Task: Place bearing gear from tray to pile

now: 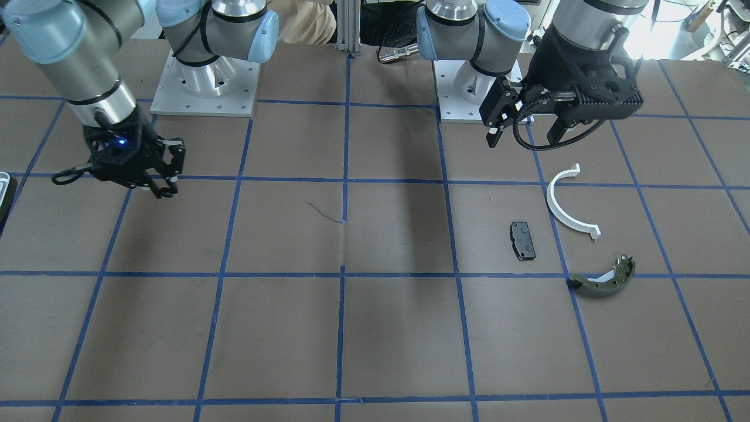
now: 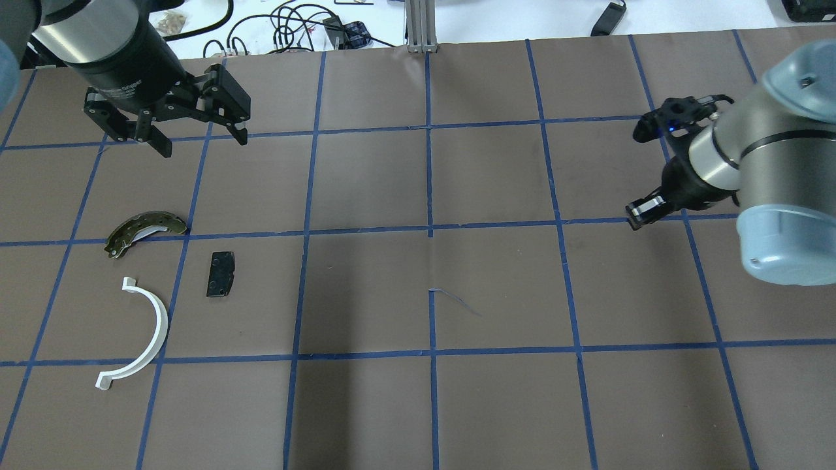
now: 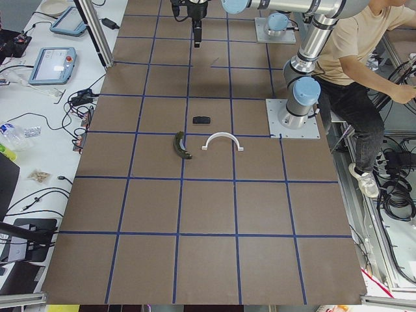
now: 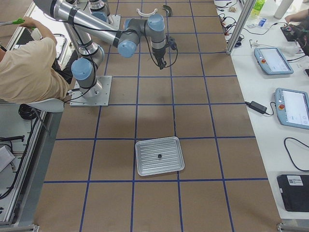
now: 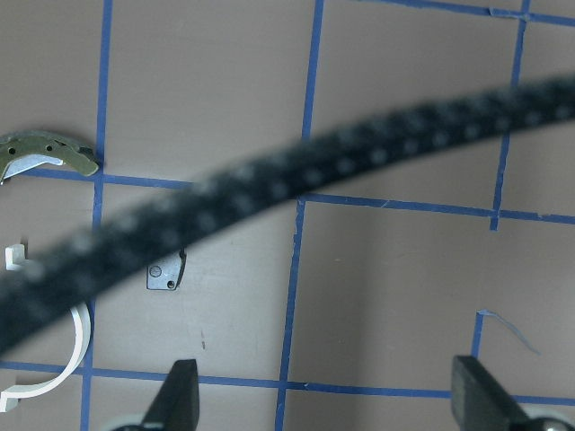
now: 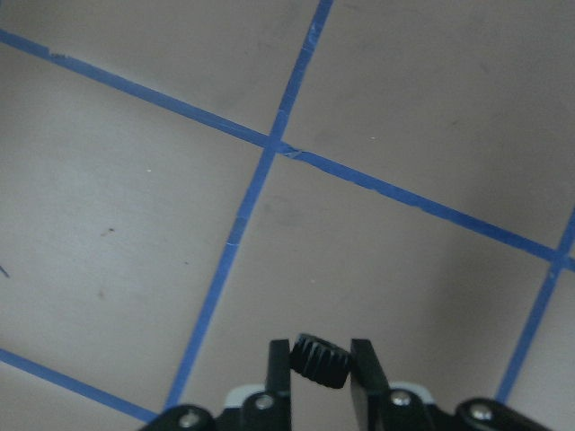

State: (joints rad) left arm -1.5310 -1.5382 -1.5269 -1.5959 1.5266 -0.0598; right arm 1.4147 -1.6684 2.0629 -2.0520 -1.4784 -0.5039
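My right gripper [image 6: 321, 364] is shut on a small black toothed bearing gear [image 6: 321, 359] and holds it above the bare mat; the gripper also shows in the overhead view [image 2: 643, 212] and the front view [image 1: 161, 190]. The tray [image 4: 149, 165] lies far to one side of it, and a sliver of its rim [image 1: 3, 183] shows at the front view's left edge. The pile lies on the other side: a black pad [image 2: 221, 274], a white half-ring [image 2: 147, 333] and an olive brake shoe [image 2: 145, 230]. My left gripper [image 2: 202, 142] is open and empty beyond the pile.
A small black piece [image 4: 159, 156] lies in the tray. A blurred black cable [image 5: 269, 180] crosses the left wrist view. Both arm bases [image 1: 205, 88] stand at the table's back edge. A person [image 3: 364, 58] sits behind the robot.
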